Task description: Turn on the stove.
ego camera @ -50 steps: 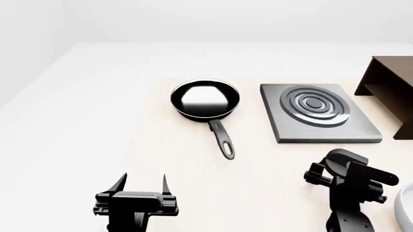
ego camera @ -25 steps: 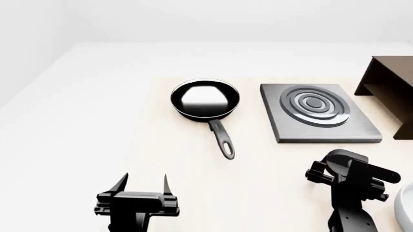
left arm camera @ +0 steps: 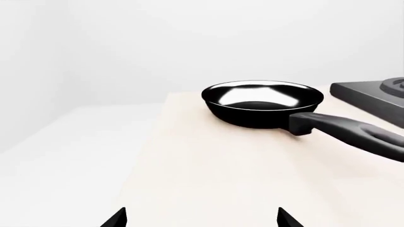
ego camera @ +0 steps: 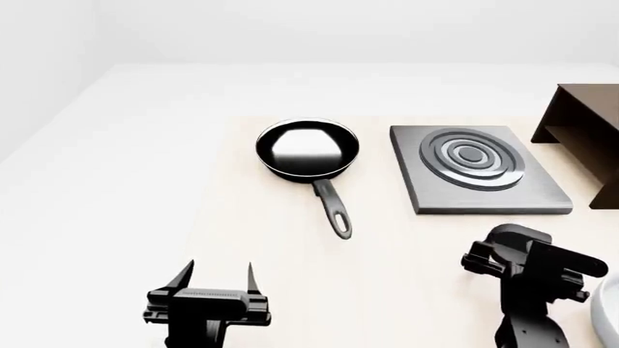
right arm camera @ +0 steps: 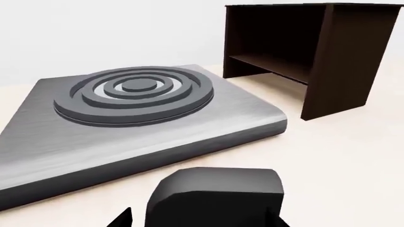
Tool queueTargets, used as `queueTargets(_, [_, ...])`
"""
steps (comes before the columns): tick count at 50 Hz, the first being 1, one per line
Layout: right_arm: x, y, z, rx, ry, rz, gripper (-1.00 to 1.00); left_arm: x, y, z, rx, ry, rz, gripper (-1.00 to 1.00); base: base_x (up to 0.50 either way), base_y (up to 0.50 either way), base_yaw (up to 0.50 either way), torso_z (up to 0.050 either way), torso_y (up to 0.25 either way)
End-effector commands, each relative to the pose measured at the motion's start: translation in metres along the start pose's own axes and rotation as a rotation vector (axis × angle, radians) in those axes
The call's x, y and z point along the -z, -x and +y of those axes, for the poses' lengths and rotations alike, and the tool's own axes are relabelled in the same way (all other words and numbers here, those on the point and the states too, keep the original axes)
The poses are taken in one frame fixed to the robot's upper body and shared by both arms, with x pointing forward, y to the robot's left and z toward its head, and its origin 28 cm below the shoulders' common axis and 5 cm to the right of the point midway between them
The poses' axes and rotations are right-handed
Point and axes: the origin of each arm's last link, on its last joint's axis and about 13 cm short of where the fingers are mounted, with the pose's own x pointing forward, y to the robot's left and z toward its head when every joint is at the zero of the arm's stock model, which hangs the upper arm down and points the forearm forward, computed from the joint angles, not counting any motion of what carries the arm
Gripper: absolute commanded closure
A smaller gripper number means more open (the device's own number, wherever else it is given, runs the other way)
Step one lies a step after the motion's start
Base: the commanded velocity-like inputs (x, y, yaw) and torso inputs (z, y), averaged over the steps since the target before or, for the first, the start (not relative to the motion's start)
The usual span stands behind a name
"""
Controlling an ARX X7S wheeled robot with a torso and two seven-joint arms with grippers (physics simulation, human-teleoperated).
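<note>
Ahead of the right gripper [ego camera: 522, 255], jaw state unclear, lies the stove [ego camera: 474, 169], untouched

No readable text in my views

On my left gripper [ego camera: 214, 279] there is a dark ribbed strip across the body in the head view (a grip texture, not lettering). The stove [ego camera: 474, 168], the frying pan [ego camera: 307, 149] and the dark brown box [right arm camera: 309, 52] carry no labels, numbers or signs that I can read.
</note>
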Motion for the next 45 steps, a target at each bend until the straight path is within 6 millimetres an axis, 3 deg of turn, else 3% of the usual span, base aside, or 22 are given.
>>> queueTargets(1, [-0.029,0.043,0.007,-0.051,0.0,-0.129,-1.0,-0.002,0.003,-0.001,0.005,-0.002,-0.007,-1.0,0.0,0.0,0.0,0.0,0.0])
queueTargets(11, [-0.053,0.109,0.035,-0.168,0.031,-0.316,-1.0,-0.006,0.007,0.0,0.001,-0.001,-0.021,-1.0,0.0,0.0,0.0,0.0,0.0])
queueTargets(22, [-0.054,0.146,0.061,-0.306,0.092,-0.384,-1.0,-0.013,0.015,-0.001,0.008,0.001,-0.046,-1.0,0.0,0.0,0.0,0.0,0.0])
queueTargets(30, [-0.056,0.162,0.065,-0.347,0.108,-0.417,-1.0,-0.017,0.02,-0.003,0.014,-0.004,-0.066,-1.0,0.0,0.0,0.0,0.0,0.0])
queueTargets(45, [-0.054,0.163,0.067,-0.364,0.116,-0.422,-1.0,-0.022,0.025,-0.003,0.023,-0.001,-0.085,-1.0,0.0,0.0,0.0,0.0,0.0])
